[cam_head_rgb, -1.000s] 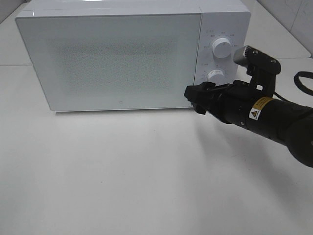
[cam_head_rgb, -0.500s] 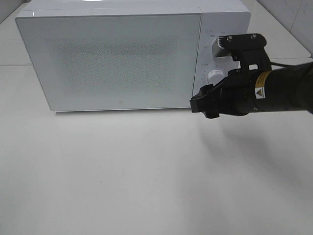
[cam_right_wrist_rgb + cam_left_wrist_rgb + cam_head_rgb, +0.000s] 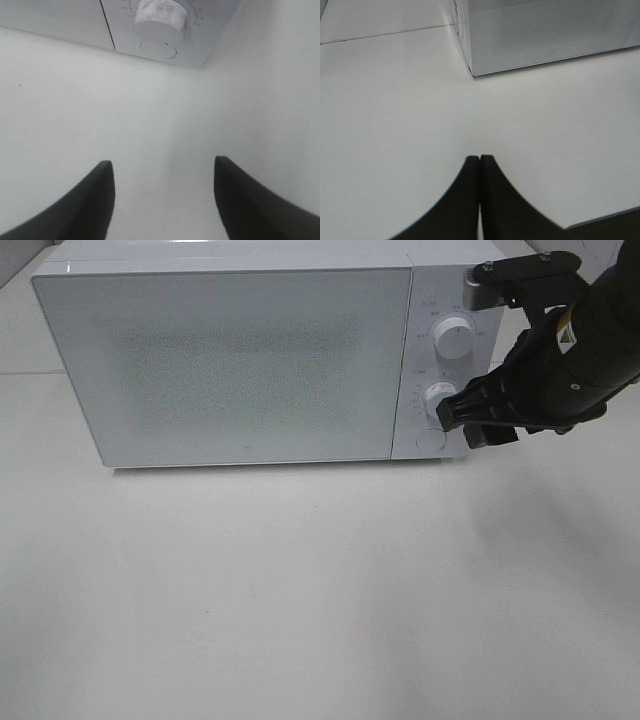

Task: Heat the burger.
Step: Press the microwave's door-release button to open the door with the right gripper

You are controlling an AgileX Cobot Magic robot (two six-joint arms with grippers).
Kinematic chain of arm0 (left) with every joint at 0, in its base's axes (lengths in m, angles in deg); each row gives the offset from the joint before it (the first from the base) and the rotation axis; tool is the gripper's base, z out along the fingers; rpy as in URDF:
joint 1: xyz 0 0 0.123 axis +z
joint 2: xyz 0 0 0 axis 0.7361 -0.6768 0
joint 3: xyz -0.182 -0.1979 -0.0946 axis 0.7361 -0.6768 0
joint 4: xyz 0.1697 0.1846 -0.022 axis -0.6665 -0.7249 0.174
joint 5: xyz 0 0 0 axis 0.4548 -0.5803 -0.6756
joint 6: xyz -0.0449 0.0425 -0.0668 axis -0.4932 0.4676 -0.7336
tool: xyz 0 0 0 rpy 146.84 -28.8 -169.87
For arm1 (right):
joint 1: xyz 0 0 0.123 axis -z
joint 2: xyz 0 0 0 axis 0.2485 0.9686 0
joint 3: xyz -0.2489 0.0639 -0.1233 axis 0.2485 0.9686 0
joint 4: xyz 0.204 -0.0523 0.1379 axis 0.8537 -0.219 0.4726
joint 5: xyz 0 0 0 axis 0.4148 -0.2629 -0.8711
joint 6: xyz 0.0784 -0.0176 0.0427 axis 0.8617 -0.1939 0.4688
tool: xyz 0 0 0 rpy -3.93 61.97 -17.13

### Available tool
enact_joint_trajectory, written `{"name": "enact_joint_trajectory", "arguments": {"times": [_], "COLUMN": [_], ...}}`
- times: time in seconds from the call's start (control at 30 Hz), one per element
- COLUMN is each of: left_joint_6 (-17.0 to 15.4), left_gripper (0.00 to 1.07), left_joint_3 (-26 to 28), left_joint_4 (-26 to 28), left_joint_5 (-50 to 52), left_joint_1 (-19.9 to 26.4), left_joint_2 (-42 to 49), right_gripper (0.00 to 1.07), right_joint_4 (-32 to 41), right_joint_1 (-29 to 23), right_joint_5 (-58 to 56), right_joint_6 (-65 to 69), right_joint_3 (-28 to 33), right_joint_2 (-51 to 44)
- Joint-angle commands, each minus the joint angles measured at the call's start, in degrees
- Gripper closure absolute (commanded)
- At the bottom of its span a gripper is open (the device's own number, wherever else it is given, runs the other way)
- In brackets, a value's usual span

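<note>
Starting on the left, we have the left end effector hovering over bare tabletop with its two fingers pressed flat together, nothing between them, and the near corner of the microwave off at its 1 o'clock. Moving across, the microwave fills the 12 o'clock side of the high view, and its door is fully closed. The speckled panel gives us no look inside. And the burger? We can't find it anywhere: not on the tabletop, not in either end effector. Our call is that it is most likely already behind that closed door, though the pictures cannot confirm it. On to the control panel at the microwave's right end, where we see the upper knob, the lower knob beneath it and a round button at the bottom. Out at 2 o'clock comes the right end effector, nose pointed at the panel, just beside the lower knob. From its wrist camera we see the fingers spread well apart with nothing held, and the knob ahead of the gap rather than inside it. So, as we read it, loading and shutting the door look finished. What's left is gripping that lower knob and turning it to start the heating, and no turn has begun that we can see.
</note>
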Motion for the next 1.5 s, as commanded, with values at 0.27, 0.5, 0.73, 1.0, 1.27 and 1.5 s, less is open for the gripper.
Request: {"name": "enact_joint_trajectory", "arguments": {"times": [0.27, 0.5, 0.73, 1.0, 1.27, 1.5], "left_joint_6": [-0.06, -0.06, -0.06, -0.06, -0.06, -0.06], "left_gripper": [1.06, 1.06, 1.06, 1.06, 1.06, 1.06], "left_joint_3": [-0.11, -0.11, -0.11, -0.11, -0.11, -0.11], "left_joint_4": [0.00, 0.00, 0.00, 0.00, 0.00, 0.00], "left_joint_5": [0.92, 0.92, 0.92, 0.92, 0.92, 0.92], "left_joint_1": [0.11, 0.11, 0.11, 0.11, 0.11, 0.11], "left_joint_2": [1.32, 1.32, 1.32, 1.32, 1.32, 1.32], "right_gripper": [0.51, 0.51, 0.51, 0.51, 0.51, 0.51], "right_joint_4": [13.35, 16.79, 14.50, 13.92, 14.15, 14.15], "right_joint_1": [12.95, 19.77, 19.94, 19.94, 19.94, 19.94], "right_joint_5": [-10.89, -14.95, -23.55, -30.65, -33.17, -31.97], "right_joint_6": [-8.77, -9.85, -10.14, -10.31, -11.34, -13.06], "right_joint_3": [-4.01, -4.01, -2.92, 4.41, 14.50, 20.05], "right_joint_2": [-1.20, -8.14, -20.80, -35.18, -50.88, -61.99]}}
